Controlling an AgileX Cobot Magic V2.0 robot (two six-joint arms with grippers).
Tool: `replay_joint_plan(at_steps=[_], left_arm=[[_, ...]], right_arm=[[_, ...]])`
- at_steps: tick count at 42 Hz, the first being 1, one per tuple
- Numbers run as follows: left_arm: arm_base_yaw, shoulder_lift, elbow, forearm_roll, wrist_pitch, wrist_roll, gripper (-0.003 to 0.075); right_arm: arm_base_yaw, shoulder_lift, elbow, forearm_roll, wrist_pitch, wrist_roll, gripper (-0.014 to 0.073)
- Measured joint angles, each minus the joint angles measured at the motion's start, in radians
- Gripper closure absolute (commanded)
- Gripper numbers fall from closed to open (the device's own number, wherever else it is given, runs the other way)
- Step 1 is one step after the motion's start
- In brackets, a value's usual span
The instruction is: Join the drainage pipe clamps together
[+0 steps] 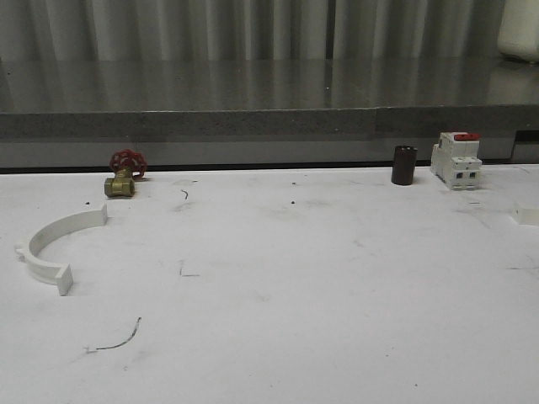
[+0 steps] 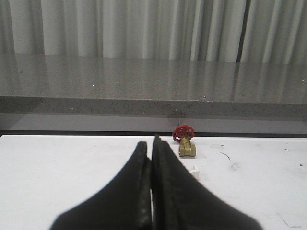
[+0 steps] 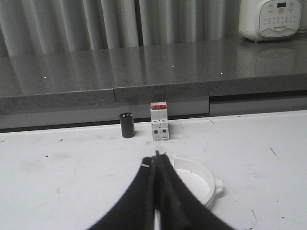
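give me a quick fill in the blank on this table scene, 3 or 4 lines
1. The handwheel on the brass valve is ____.
2. The dark cylinder stands just to the ____ of the breaker in the front view.
3. The left gripper is ____.
4. The clamp half on the table is coloured ____.

Missing words: red; left; shut; white

No readable text — appliance [image 3: 274, 19] panel marks, breaker [image 1: 456, 159] face too small to read.

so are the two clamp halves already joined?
No. In the front view one half lies alone at the table's left, an open arc with nothing attached to its end tabs.
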Motion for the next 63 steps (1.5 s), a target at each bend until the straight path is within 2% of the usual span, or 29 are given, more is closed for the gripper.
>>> replay_joint_plan(at_steps=[29,40,44,51,63], left_arm=[[0.0,0.0,0.0,0.0,-0.002,0.0,0.0741],[0.0,0.0,-0.005,0.0,-0.1,0.0,0.0741],[0.0,0.0,-0.057,0.0,-0.08,0.0,0.0741],[0.0,0.015,-0.234,0.005,-0.007,0.0,0.0741],[0.0,0.258,-0.539,0.007,0.267,0.0,0.0741]], right_arm=[[0.0,0.0,0.0,0.0,-0.017,0.0,0.0661],[0.0,0.0,-0.003,0.001,-0.05,0.0,0.0661],[0.0,0.0,-0.065,0.001,0.017,0.0,0.0661],[0.0,0.005,-0.28,-0.011,0.166,0.0,0.0661],[0.0,0.2,-0.61,-0.036,0.384,0.0,0.0661]])
